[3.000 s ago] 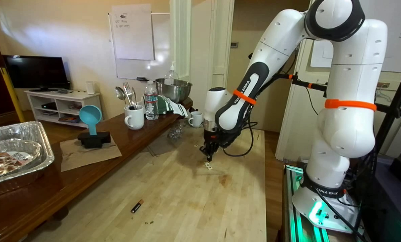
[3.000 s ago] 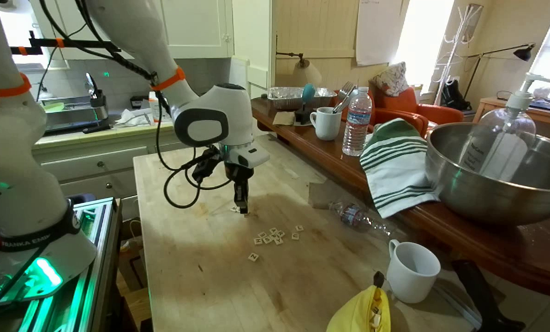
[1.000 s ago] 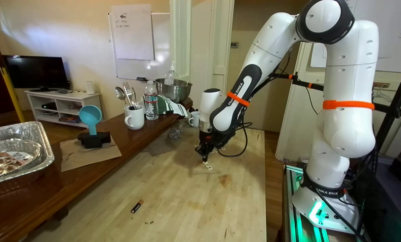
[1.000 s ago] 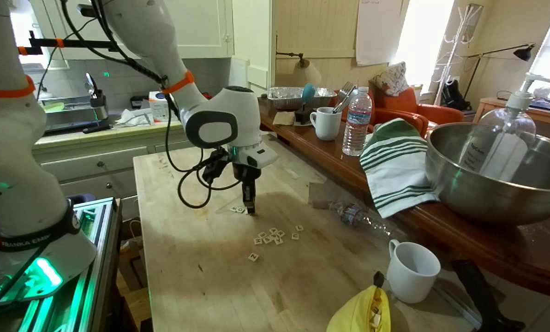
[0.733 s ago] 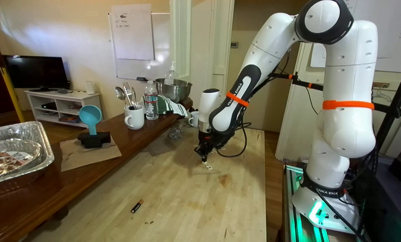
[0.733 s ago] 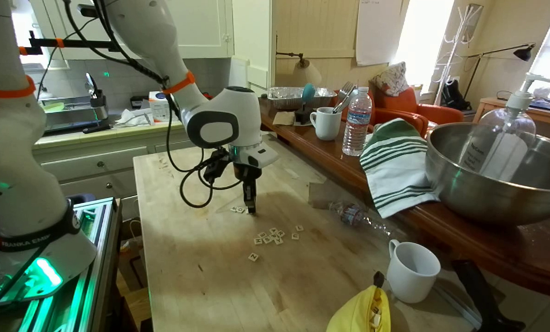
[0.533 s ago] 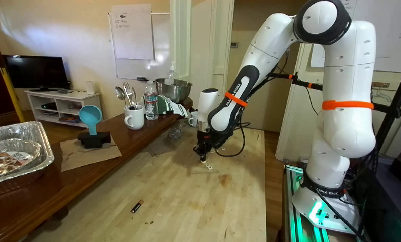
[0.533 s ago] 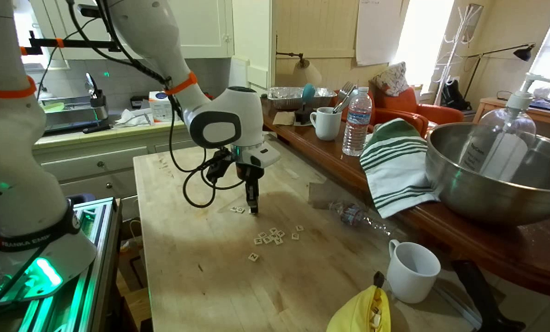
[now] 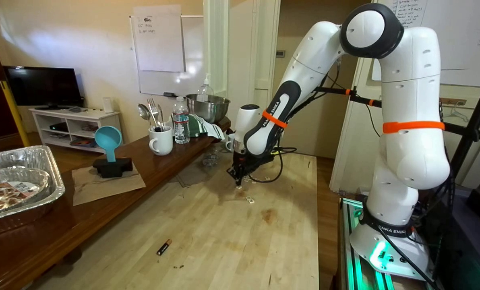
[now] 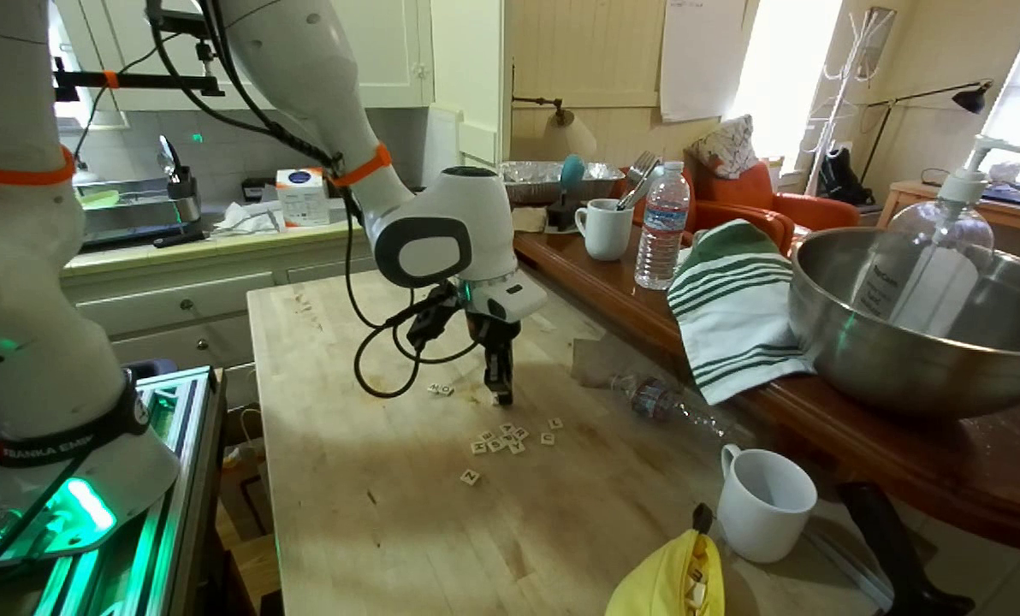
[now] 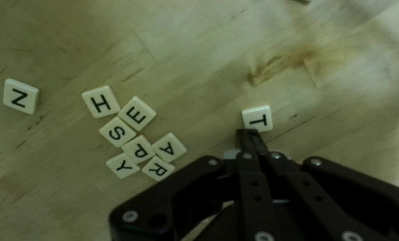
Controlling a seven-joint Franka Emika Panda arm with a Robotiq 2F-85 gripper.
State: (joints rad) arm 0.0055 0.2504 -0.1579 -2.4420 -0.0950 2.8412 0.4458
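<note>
Since its fingers are pressed together with nothing between them, we take the gripper to be working as one blunt point, its tips at the near edge of the T tile in the wrist view and seemingly touching it. That tile lies flat on the table, letter up, and we judge that so thin a piece offers little to pinch, which would explain the closed tips. To the left in this view we see a cluster of letter tiles, crowded corner to edge, with an N tile apart to its left. In an exterior view, a pair of tiles sits left of the gripper, and nearer, to the right, a yellow pouch gapes over pale pieces, probably serving as tile storage.
</note>
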